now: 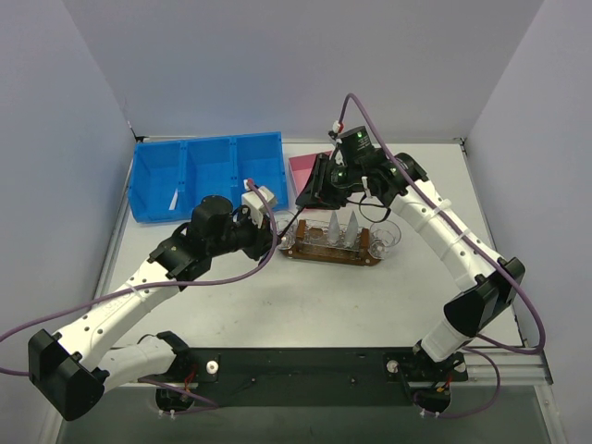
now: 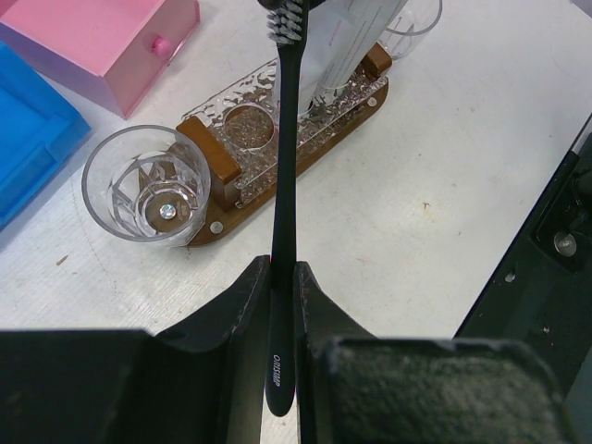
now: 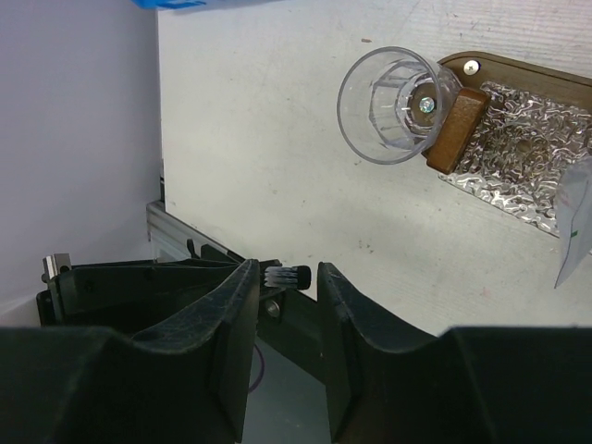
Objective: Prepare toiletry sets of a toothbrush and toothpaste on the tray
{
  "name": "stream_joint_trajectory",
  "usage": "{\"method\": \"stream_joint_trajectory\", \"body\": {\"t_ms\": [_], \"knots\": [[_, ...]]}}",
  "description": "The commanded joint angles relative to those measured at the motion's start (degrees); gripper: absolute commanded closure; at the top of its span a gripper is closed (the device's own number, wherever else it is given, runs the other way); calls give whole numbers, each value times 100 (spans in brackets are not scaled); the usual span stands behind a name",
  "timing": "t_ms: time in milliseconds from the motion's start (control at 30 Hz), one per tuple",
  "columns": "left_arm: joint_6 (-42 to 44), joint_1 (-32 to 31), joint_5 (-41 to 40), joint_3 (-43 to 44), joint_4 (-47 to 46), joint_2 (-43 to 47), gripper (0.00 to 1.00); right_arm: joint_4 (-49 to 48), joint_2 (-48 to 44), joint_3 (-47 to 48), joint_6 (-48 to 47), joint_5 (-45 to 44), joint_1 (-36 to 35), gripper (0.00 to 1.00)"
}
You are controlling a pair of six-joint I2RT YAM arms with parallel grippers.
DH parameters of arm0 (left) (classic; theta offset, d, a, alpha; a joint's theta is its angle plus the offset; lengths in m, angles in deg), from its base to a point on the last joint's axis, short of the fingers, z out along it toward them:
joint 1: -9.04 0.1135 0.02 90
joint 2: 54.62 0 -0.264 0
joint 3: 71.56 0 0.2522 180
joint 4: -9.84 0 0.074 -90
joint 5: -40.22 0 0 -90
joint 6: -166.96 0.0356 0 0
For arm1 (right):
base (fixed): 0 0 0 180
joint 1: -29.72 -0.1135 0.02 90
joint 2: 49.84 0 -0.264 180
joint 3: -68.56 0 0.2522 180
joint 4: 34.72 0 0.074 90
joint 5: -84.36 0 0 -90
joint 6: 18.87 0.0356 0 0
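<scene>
The left gripper (image 2: 280,268) clenches the black toothbrush (image 2: 287,139) by its handle, offering the bristles (image 2: 287,20) between the parted jaws of the right gripper (image 3: 287,268), apparently for a handover.

Top view: high above the near edge, facing down and forward over the white counter (image 1: 277,301).
Wrist views: close, each facing out past its own jaws.
Shared: flat oval dark brown wooden tray (image 1: 328,258) (image 2: 227,215) (image 3: 536,72), ahead of both jaws.

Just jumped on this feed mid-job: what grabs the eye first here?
A black toothbrush clamped in the left gripper, bristles pointing toward the tray. On that tray, mid-table, white toothpaste tubes stand between clear cups at its ends. A bright blue bin sits back left.
</scene>
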Motion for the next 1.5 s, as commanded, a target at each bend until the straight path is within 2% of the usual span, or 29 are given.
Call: {"method": "stream_joint_trajectory", "body": {"t_ms": [0, 200, 400, 533, 667, 733, 767, 867, 1000, 1233, 1467], "knots": [[-13, -26, -72, 16, -189, 151, 100, 84, 162, 79, -46, 239, -33, 73], [-4, -26, -98, -1, -190, 169, 100, 110, 258, 176, -90, 300, -33, 76], [5, -26, -107, -1, -181, 160, 100, 119, 276, 220, -117, 283, -33, 86], [-21, -26, -133, 25, -172, 142, 100, 119, 241, 202, -117, 239, -33, 100], [-109, -35, -239, 51, -154, 125, 100, 119, 118, 159, -152, 72, -33, 100], [-162, -26, -318, 78, -172, 125, 90, 119, -4, 115, -195, -129, -33, 100], [-214, -26, -388, 95, -207, 125, 75, 111, -57, 97, -222, -226, -33, 100], [-346, -17, -572, 130, -260, 142, 57, 110, -268, 27, -371, -613, -33, 100], [-452, 36, -608, 183, -295, 143, 43, 102, -532, -61, -599, -1105, -33, 100], [-645, 246, -652, 271, -286, 142, 37, -73, -954, -281, -1127, -2063, -59, 100], [-1224, 773, -977, 324, -32, 107, 36, -267, -955, -281, -1891, -2801, -261, 100]]}}
